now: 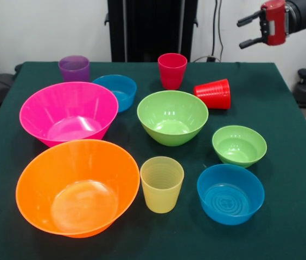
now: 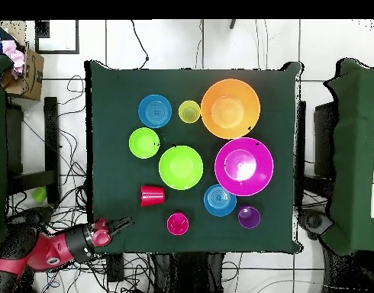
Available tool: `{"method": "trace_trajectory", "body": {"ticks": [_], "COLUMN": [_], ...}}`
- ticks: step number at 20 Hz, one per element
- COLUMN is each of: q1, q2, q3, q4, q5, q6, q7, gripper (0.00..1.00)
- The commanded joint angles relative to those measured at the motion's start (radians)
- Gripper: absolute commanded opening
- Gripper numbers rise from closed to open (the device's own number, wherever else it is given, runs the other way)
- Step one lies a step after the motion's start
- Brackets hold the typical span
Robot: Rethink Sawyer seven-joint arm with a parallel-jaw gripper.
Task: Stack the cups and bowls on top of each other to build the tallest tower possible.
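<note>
My gripper point(image 1: 249, 32) is open and empty, held sideways above the table's far right corner, fingers inside the edge in the overhead view point(image 2: 121, 223). The bright red cup point(image 1: 214, 93) lies on its side near it. The pinkish-red cup point(image 1: 172, 70), purple cup point(image 1: 74, 67) and ribbed yellow cup point(image 1: 161, 183) stand upright. The bowls stand singly: hot pink point(image 1: 69, 112), orange point(image 1: 77, 187), medium lime green point(image 1: 172, 116), small lime green point(image 1: 239, 145), and blue ones at the back point(image 1: 115, 91) and the front point(image 1: 230, 193). Nothing is nested in anything.
The dark green table point(image 1: 294, 162) has bare cloth along its right side. The black pedestal point(image 1: 153, 27) stands behind its far edge. Cables lie on the floor around the table point(image 2: 68, 152), and a cardboard box point(image 2: 26, 72) sits beside it.
</note>
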Motion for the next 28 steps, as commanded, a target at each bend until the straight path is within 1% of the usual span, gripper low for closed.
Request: {"method": "trace_trajectory", "body": {"ticks": [1,2,4,6,11,16,19,23,25,26,28], "q1": [-0.051,-0.051,-0.039,-0.034,-0.029,-0.008,-0.013,-0.03,-0.036,-0.039,-0.04], "q2": [0.11,0.11,0.12,0.12,0.135,0.138,0.131,0.12,0.131,0.148,0.159], "q3": [0.186,0.187,0.181,0.192,0.199,0.181,0.181,0.179,0.159,0.143,0.134], "q4": [-0.207,-0.212,-0.215,-0.212,-0.233,-0.241,-0.249,-0.268,-0.297,-0.319,-0.33], "q5": [0.047,0.053,0.047,0.044,0.046,0.013,0.02,0.034,0.029,0.031,0.028], "q6": [0.159,0.18,0.188,0.173,0.189,0.152,0.159,0.207,0.232,0.269,0.283], "q7": [0.05,0.056,0.072,0.073,0.089,0.089,0.083,0.066,0.071,0.083,0.091], "gripper": [1.0,1.0,1.0,1.0,1.0,1.0,1.0,1.0,1.0,1.0,1.0]}}
